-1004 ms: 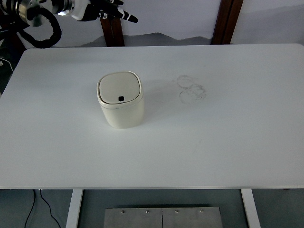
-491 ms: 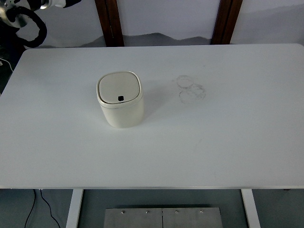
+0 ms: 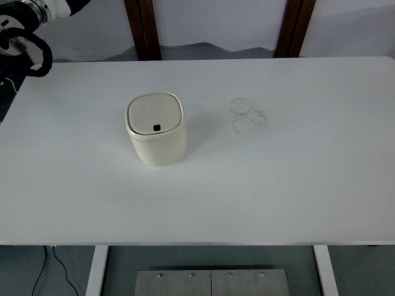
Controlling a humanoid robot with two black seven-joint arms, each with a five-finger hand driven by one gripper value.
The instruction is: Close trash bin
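Observation:
A small cream trash bin (image 3: 157, 129) stands upright left of the table's middle. Its lid (image 3: 155, 113) lies flat and shut, with a small black square button near the front edge. Part of my left arm (image 3: 28, 18) shows at the top left corner, off the table and far from the bin; its hand is out of the picture. My right arm is out of view.
The white table (image 3: 278, 185) has faint ring marks (image 3: 248, 115) right of the bin. Two brown wooden posts (image 3: 142, 28) stand behind the far edge. A black cable loop (image 3: 31, 52) hangs by my left arm.
My left arm has pulled back up and to the left, out past the top left corner; its hand, seen a second ago, has left the picture. The bin has not moved.

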